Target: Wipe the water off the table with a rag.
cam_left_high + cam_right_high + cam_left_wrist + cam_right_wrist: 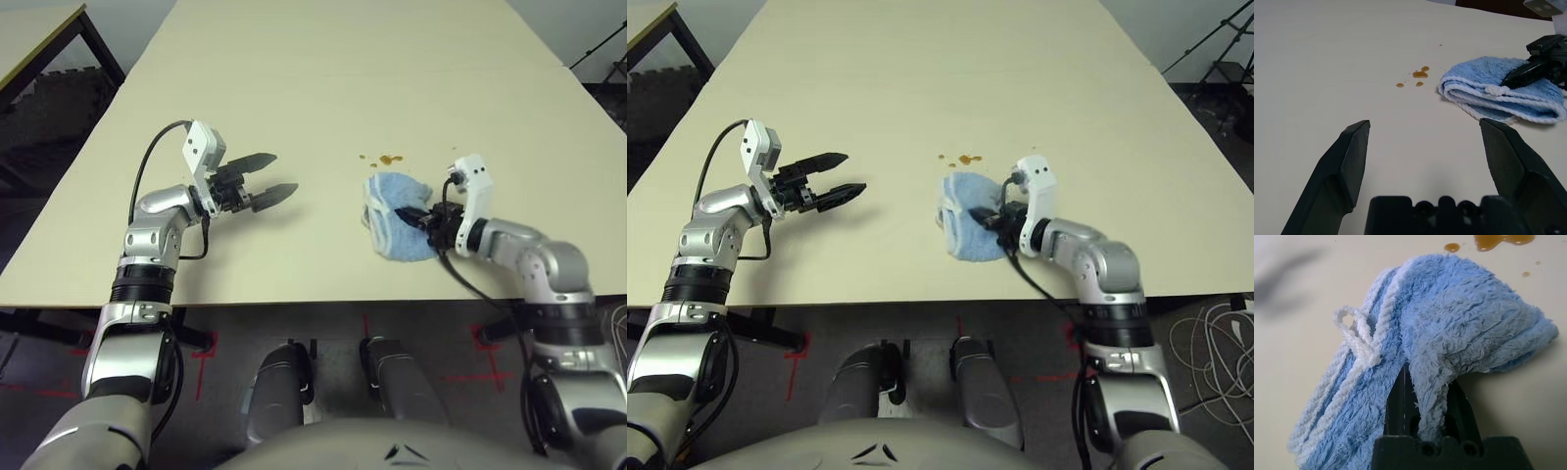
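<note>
Rag: we saw the light blue rag [400, 227] lying folded and rumpled on the table [323, 88], near its front edge and right of centre; its white stitched edge and a small white loop [1354, 330] faced the left side.
Right gripper: we found the right gripper [419, 219] clamped on a fold of the rag, its two black fingers [1400, 404] pressed together with terry cloth pinched between them.
Water: we noted the water [384, 159] as a small cluster of amber-brown drops on the table just beyond the rag's far edge, close to the cloth but apart from it.
Left gripper: we saw the left gripper [266, 179] held above the table well to the left of the rag, its fingers [1352, 156] spread wide with nothing between them, pointing toward the rag and the drops.
Table: we found its pale cream top bare elsewhere.
</note>
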Tool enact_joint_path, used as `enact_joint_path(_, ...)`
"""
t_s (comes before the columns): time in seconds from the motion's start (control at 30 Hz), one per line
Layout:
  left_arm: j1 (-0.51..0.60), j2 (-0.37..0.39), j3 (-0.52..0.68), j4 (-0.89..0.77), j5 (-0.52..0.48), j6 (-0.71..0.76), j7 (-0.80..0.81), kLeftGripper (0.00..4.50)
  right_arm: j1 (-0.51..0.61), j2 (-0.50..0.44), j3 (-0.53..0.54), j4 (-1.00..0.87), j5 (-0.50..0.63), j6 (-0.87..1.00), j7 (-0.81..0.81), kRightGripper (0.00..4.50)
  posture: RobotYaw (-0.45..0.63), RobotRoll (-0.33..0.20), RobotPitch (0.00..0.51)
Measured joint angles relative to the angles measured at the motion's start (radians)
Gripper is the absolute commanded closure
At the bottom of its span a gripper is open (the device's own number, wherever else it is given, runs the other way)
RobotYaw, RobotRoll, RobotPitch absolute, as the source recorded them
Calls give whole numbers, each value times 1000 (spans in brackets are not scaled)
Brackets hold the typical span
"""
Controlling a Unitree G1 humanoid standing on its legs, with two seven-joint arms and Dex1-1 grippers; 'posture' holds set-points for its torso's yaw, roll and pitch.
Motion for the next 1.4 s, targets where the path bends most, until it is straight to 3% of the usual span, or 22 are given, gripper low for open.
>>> enact_joint_path(0.37, 0, -2, -5, 0, 0, 0, 0, 0, -80, -213, -40, 197, -24, -82, 72, 4500, -168, 0, 139)
enact_joint_path(0.53, 0, -2, -5, 0, 0, 0, 0, 0, -119, -247, -63, 266, -22, -109, 90, 4500, -168, 0, 139)
enact_joint_path(0.67, 0, -2, -5, 1, 0, -1, 0, 0, -160, -230, -121, 280, 5, -105, 79, 4500, -170, 0, 135)
enact_joint_path(0.77, 0, -2, -5, 7, 0, -7, -1, 0, -214, -161, -184, 280, 51, -99, 36, 4500, -170, 0, 135)
enact_joint_path(0.9, 0, -1, -5, 14, 2, -13, -1, 0, -248, -121, -196, 292, 64, -102, -9, 4500, -168, 0, 135)
enact_joint_path(1.4, 2, 17, -5, 7, 5, -12, -1, 0, -388, -16, -120, 728, -113, -406, -76, 4500, -138, 0, 131)
